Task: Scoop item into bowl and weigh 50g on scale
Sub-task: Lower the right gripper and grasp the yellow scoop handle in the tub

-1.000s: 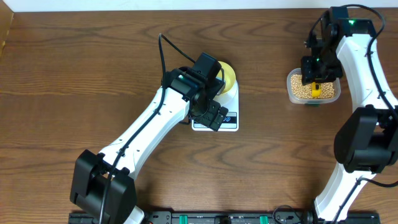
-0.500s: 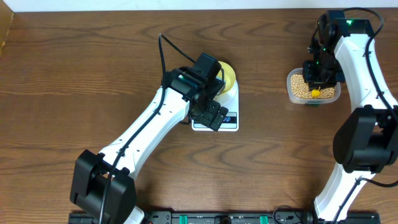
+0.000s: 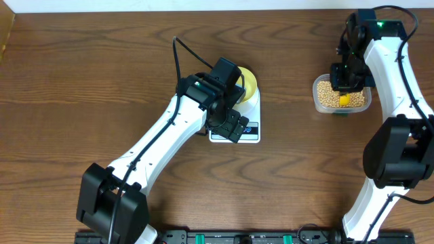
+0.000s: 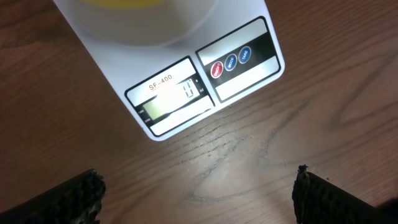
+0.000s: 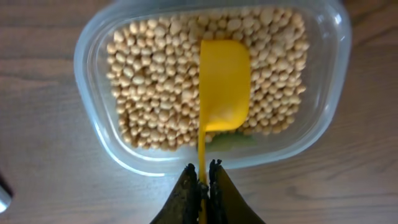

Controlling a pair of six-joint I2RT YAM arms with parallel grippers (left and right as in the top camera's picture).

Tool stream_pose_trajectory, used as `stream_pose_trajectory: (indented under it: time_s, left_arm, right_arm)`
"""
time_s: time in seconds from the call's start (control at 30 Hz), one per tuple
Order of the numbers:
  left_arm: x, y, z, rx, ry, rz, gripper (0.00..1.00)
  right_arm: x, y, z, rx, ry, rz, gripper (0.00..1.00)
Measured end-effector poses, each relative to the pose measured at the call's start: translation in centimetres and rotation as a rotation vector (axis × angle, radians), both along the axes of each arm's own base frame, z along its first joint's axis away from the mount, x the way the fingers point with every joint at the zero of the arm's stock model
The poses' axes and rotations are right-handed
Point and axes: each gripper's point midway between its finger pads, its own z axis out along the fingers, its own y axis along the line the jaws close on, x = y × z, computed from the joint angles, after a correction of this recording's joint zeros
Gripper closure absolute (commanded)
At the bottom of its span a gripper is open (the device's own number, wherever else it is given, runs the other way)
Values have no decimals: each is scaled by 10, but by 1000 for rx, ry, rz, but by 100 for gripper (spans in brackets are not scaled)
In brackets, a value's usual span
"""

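Observation:
The item, many tan beans (image 5: 155,74), fills a clear plastic tub (image 5: 87,68) at the right of the table (image 3: 326,95). A yellow scoop (image 5: 224,84) lies hollow side up on the beans, with none in it. My right gripper (image 5: 202,177) is shut on its thin handle above the tub. The pale yellow bowl (image 3: 250,83) stands on the white scale (image 3: 253,133) mid-table. My left gripper (image 4: 199,199) hovers open over bare wood just in front of the scale (image 4: 180,99), its fingers (image 4: 74,199) far apart. The display's digits are too blurred to read.
The left arm (image 3: 163,135) stretches diagonally from the front left to the scale. The right arm (image 3: 400,81) runs along the table's right edge. A black rail (image 3: 237,237) lines the front edge. Bare wood lies between the scale and the tub (image 3: 364,103).
My right gripper has closed its jaws on the scoop's handle and shifted slightly to the right. The left arm has not moved.

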Motion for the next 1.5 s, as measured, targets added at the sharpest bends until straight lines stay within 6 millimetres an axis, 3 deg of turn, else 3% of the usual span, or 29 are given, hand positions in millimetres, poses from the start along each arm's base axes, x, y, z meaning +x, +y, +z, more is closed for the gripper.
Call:
stream_pose_trajectory:
  time_s: [0.37,0.67,0.77,0.9,1.03,1.3,1.5]
  left_arm:
    - [0,0,0,0,0,0,2]
    - [0,0,0,0,0,0,2]
    - [0,0,0,0,0,0,2]
    - [0,0,0,0,0,0,2]
    - [0,0,0,0,0,0,2]
    - [0,0,0,0,0,0,2]
    - [0,0,0,0,0,0,2]
  right_arm:
    - [29,-6,3,-34,-120,-1,99]
    - [45,-15,7,-64,-186,-2,73]
    - [47,-17,8,-68,-196,-7,59]
    - [38,-17,6,-61,-157,-5,48]
    - [21,-16,3,-52,-84,-3,48]
    - [32,-15,2,-43,-131,-6,55]
    - [26,-15,-18,-29,-106,-9,61]
